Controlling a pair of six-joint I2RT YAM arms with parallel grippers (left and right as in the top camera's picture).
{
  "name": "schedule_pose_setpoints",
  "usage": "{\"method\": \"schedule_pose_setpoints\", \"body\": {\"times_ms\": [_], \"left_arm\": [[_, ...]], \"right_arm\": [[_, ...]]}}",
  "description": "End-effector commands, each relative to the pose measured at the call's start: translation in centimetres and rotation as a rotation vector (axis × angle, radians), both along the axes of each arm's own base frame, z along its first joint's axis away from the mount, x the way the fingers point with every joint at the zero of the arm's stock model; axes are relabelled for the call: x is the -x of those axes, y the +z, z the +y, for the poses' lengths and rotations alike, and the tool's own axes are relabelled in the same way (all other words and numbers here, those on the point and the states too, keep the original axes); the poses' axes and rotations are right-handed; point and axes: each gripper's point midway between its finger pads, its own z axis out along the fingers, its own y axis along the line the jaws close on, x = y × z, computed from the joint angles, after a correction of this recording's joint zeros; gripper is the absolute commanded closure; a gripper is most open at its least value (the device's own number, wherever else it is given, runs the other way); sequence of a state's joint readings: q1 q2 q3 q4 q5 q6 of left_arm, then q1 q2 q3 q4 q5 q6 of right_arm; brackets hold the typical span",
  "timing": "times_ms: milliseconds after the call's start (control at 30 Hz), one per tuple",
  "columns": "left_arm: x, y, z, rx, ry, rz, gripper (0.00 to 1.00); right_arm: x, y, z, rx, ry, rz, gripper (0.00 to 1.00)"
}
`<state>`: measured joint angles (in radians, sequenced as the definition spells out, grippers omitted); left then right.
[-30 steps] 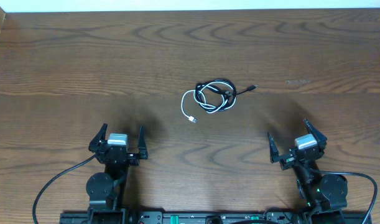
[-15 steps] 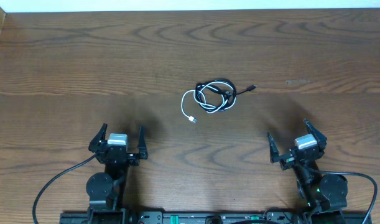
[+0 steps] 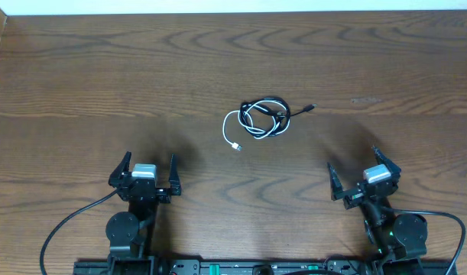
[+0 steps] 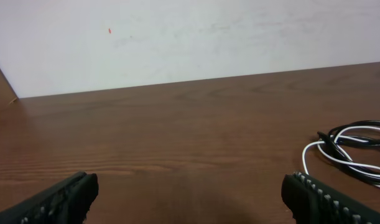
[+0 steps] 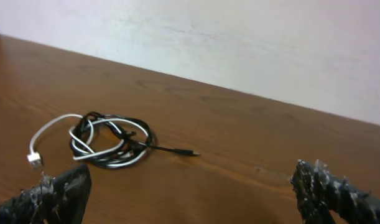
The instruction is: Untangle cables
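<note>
The cables (image 3: 262, 119) lie knotted together in the middle of the wooden table, a white cord and a black cord coiled into one bundle. The white cord's plug end (image 3: 235, 147) trails to the lower left; the black cord's plug end (image 3: 312, 108) sticks out to the right. The bundle shows at the right edge of the left wrist view as cables (image 4: 354, 149) and at the left of the right wrist view as cables (image 5: 109, 141). My left gripper (image 3: 147, 171) stands open at the near left, well short of the bundle. My right gripper (image 3: 358, 174) stands open at the near right, nothing between its fingers.
The wooden table (image 3: 103, 84) runs to a white wall at the far edge (image 3: 233, 11). Thick black wires (image 3: 65, 225) run from the arm bases along the near edge.
</note>
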<state>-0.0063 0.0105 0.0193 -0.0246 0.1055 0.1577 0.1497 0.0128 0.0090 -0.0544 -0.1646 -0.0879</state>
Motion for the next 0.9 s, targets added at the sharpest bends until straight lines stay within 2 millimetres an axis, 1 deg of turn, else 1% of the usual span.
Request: {"method": "schedule_pose_setpoints", "body": {"times_ms": [0, 233, 367, 567, 700, 867], "left_arm": [[0.1, -0.9, -0.2, 0.008, -0.011, 0.033, 0.01], [0.2, 0.7, -0.2, 0.027, -0.009, 0.011, 0.01], [0.2, 1.4, -0.5, 0.054, -0.024, 0.011, 0.01], [0.0, 3.5, -0.6, 0.056, -0.034, 0.021, 0.01], [-0.4, 4.4, -1.7, 0.064, -0.095, 0.062, 0.01], [-1.9, 5.9, -3.0, 0.079, -0.171, 0.134, 0.01]], "right_arm": [[0.0, -0.1, 0.0, -0.117, -0.001, 0.038, 0.01], [0.4, 0.4, 1.0, -0.152, 0.059, 0.047, 0.01], [0.6, 1.0, 1.1, -0.199, 0.062, 0.06, 0.01], [1.3, 2.2, 1.0, -0.204, 0.058, 0.096, 0.01], [1.9, 3.3, 0.9, -0.201, 0.056, 0.121, 0.01], [2.5, 4.1, 0.9, -0.209, 0.051, 0.18, 0.01]]}}
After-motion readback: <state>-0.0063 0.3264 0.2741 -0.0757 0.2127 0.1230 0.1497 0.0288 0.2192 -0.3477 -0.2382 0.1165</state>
